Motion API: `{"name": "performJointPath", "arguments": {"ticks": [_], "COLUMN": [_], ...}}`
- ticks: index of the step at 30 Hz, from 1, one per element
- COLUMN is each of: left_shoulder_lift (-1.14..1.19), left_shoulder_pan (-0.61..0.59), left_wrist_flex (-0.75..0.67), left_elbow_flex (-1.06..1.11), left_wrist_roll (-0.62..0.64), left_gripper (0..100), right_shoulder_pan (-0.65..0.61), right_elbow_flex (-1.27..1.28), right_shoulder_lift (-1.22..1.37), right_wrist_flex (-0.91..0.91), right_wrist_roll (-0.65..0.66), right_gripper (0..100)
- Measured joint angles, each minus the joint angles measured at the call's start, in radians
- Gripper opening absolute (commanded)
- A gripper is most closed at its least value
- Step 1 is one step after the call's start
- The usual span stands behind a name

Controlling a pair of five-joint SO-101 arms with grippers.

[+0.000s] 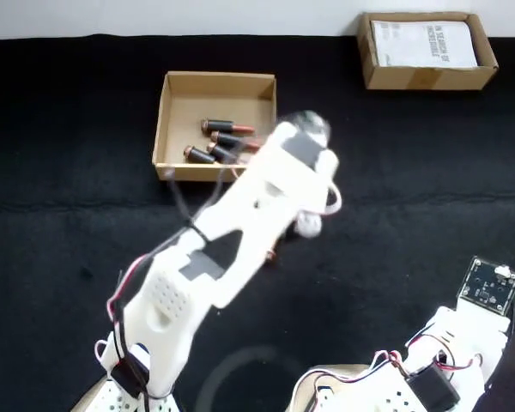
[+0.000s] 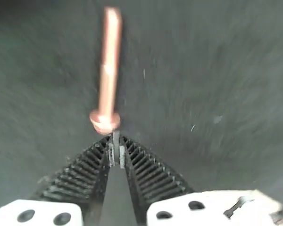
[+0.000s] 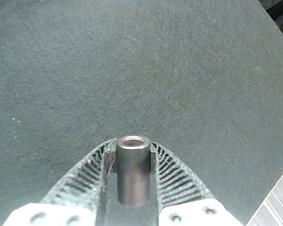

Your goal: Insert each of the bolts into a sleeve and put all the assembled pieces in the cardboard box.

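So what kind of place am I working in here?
Probably a tabletop robotics test bench: a black cloth-covered table, two small arms at its near edge, and a cardboard box holding assembled pieces.

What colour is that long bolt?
The bolt is coppery orange-pink. It shows best in the left wrist view.

Blurred: bolt, left arm. Hidden by left arm: box's near right corner, tips of pieces in box.

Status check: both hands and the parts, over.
Left hand shut, bolt just off its tips, grip unclear. Right hand shut on sleeve. Several assembled pieces in cardboard box.
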Motion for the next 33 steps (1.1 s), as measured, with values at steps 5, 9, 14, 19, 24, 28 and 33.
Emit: {"name": "performJointPath", "arguments": {"ticks": [5, 9, 14, 19, 24, 28, 33], "left_shoulder_lift": [0.000, 0.000, 0.000, 0.009, 0.074, 0.091, 0.144], "left_shoulder_pan": [0.026, 0.025, 0.048, 0.081, 0.051, -0.017, -0.157], "left_wrist_flex": [-0.011, -0.077, -0.137, -0.181, -0.183, -0.181, -0.222], "left_elbow_flex": [0.129, 0.158, 0.163, 0.167, 0.166, 0.124, 0.040], "left_wrist_roll": [0.000, -0.006, -0.006, -0.006, -0.005, -0.002, -0.006], "left_gripper": [1, 1, 1, 1, 1, 1, 1], "right_shoulder_pan": [0.000, -0.003, -0.005, -0.005, -0.005, -0.005, -0.021], "right_elbow_flex": [0.000, 0.000, 0.000, 0.000, 0.000, 0.000, 0.000], "right_shoulder_lift": [0.000, 0.000, 0.000, 0.000, 0.000, 0.000, 0.000], "right_wrist_flex": [0.000, 0.000, 0.000, 0.000, 0.000, 0.000, 0.000], "right_wrist_roll": [0.000, 0.000, 0.000, 0.000, 0.003, 0.006, 0.006], "right_gripper": [0.7, 0.7, 0.7, 0.7, 0.7, 0.7, 0.7]}}
